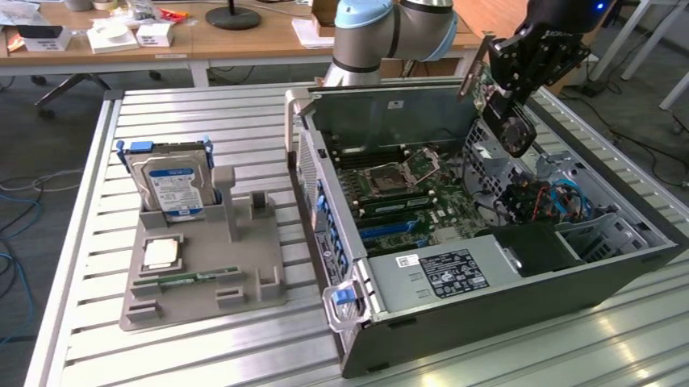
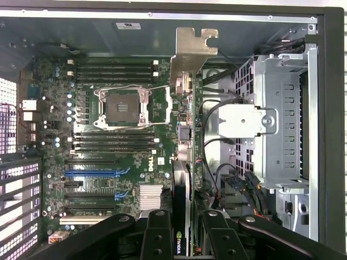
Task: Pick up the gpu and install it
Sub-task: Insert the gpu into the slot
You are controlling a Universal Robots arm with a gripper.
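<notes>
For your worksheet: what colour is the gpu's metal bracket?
Silver; flat metal bracket, best in wrist view.

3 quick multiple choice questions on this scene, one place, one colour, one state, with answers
1. Where is the hard drive? A inside the case B upright in the grey holder C on the floor
2. The gpu has a bracket that is: A red B silver C green
3. The gpu is: A held in the fingers B lying on the table C seated in a slot
Answers: 1 B, it stands in the holder; 2 B, bare metal shine; 3 A, fingers clamp it over the motherboard.
</notes>
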